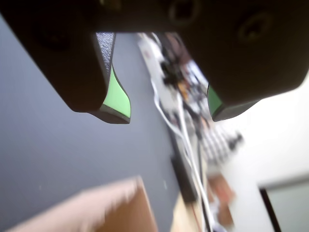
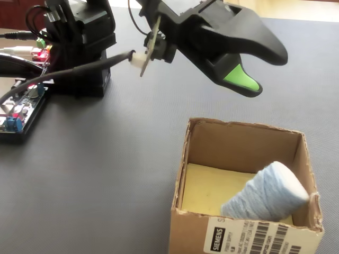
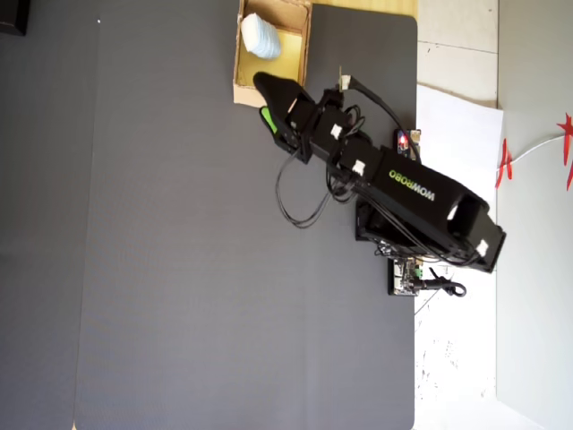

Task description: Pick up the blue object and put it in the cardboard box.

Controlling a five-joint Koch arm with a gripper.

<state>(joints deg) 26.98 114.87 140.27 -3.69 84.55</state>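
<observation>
So closest to the fixed-view camera is the cardboard box (image 2: 241, 180), sitting on the dark grey desk (image 2: 106, 169) with a barcode label on its front wall. The blue object (image 2: 267, 193) is lying inside it, tucked into the front right corner as that view shows it, leaning against the right wall on the yellowish floor of the box. Nothing else in there that I can see.

Just behind and above the box hangs the gripper (image 2: 253, 73), up in the air and not touching the box or the lump. Jaws are spread apart with nothing between them. The wrist view makes that really clear: two black fingers with green pads (image 1: 117, 94) and a wide gap between them, only desk and a blurry corner of the box (image 1: 111, 208) below.

In the overhead view the arm (image 3: 394, 184) stretches at a slant from its base near the desk's right edge toward the box (image 3: 243, 63) at the top edge, gripper (image 3: 267, 100) ending just at the box's near wall. The blue lump (image 3: 260, 36) shows inside there too.

Farther back in the fixed view there's the black base (image 2: 85, 42) with cables and a circuit board (image 2: 18, 114) on the left.
</observation>
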